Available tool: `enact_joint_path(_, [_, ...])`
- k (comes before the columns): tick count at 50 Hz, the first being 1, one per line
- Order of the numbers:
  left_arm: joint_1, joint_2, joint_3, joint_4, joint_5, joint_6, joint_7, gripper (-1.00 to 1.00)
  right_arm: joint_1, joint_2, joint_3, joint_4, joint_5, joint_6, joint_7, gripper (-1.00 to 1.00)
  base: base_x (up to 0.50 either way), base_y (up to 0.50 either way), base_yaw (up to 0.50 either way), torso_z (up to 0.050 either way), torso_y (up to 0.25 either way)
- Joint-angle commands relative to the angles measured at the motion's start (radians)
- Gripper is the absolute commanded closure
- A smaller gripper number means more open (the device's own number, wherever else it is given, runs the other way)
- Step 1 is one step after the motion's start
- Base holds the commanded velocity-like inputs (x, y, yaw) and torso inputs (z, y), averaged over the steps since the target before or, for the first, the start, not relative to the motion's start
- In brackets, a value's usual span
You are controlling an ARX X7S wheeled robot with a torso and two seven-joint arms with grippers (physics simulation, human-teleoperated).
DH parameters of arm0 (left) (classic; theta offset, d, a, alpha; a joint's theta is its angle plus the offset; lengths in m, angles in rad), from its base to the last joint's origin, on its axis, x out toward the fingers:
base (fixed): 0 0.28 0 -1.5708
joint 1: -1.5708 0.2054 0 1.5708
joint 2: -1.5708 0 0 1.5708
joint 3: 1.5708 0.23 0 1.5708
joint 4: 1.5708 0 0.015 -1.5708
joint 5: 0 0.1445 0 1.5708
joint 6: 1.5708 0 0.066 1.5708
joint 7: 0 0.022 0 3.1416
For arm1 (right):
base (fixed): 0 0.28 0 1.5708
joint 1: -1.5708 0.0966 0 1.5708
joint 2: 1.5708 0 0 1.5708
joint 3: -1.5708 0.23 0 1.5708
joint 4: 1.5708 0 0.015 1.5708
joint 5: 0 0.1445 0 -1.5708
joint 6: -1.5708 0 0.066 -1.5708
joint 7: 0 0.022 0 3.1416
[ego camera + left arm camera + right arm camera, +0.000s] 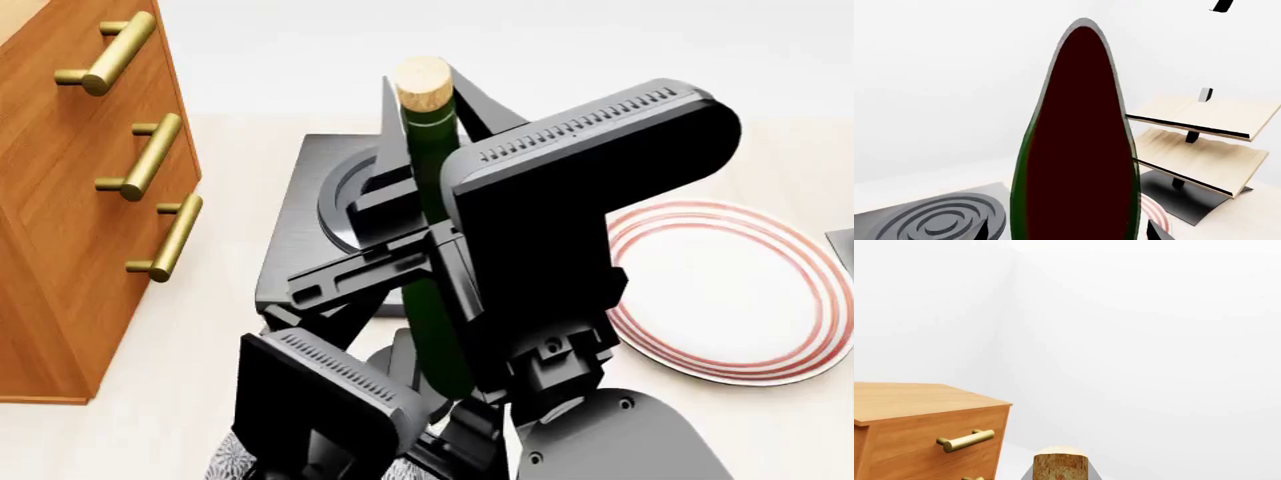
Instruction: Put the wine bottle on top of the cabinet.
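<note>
The wine bottle (430,160), dark green with a tan cork, stands upright between my arms in the head view. It fills the left wrist view (1081,150). My left gripper (1067,235) is shut on its body, with a finger on each side; in the head view it sits low on the bottle (420,270). My right gripper (1061,476) is shut on the neck just below the cork (1061,465), near the bottle top in the head view (434,115). The reddish-brown cabinet (54,250) with brass handles stands to the left; its flat top (914,402) is about level with the cork.
A black cooktop with ring burners (314,200) lies on the floor behind the bottle and shows in the left wrist view (941,220). A white plate with red rings (747,290) lies at right. A pale wooden slanted rack (1201,145) stands beyond it.
</note>
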Motion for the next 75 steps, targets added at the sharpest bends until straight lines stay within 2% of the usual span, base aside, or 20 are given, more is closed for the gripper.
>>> enact_joint_path(1, [-0.039,-0.002,0.023,-0.068,0.006,0.006,-0.006,-1.0,0.008,0.005,0.009,-0.008,-0.017,-0.004,-0.002,1.0,0.0,0.0,0.0,0.0,0.0])
enact_joint_path(11, [-0.049,-0.006,0.032,-0.068,-0.009,0.008,-0.017,-1.0,0.003,0.011,0.011,-0.006,-0.015,-0.009,0.002,1.0,0.0,0.0,0.0,0.0,0.001])
enact_joint_path(12, [-0.048,-0.007,0.032,-0.067,-0.004,0.009,-0.028,1.0,0.002,0.012,0.012,-0.005,-0.015,-0.01,0.003,1.0,0.0,0.0,0.0,0.0,0.0])
enact_joint_path(35, [-0.033,-0.029,0.058,-0.077,-0.026,0.057,-0.043,1.0,-0.026,0.025,-0.002,-0.002,-0.023,-0.029,0.016,1.0,0.0,0.0,0.0,0.0,0.001])
enact_joint_path(36, [-0.033,-0.03,0.058,-0.078,-0.026,0.059,-0.045,1.0,-0.029,0.023,0.004,-0.001,-0.019,-0.032,0.016,-1.0,0.0,0.0,0.0,0.0,0.0])
enact_joint_path(53, [-0.028,-0.04,0.067,-0.091,-0.038,0.084,-0.056,1.0,-0.058,0.03,0.018,-0.007,-0.009,-0.046,0.028,-1.0,0.0,0.0,0.0,0.001,0.001])
enact_joint_path(69, [-0.059,-0.059,0.029,-0.108,-0.075,0.082,-0.071,1.0,-0.231,0.089,0.243,-0.329,0.17,0.043,0.123,-1.0,0.0,0.0,0.0,0.0,0.001])
enact_joint_path(75, [-0.074,-0.072,0.014,-0.098,-0.088,0.07,-0.081,1.0,-0.343,0.098,0.298,-0.395,0.197,-0.012,0.14,-1.0,0.0,0.0,0.0,0.0,0.0])
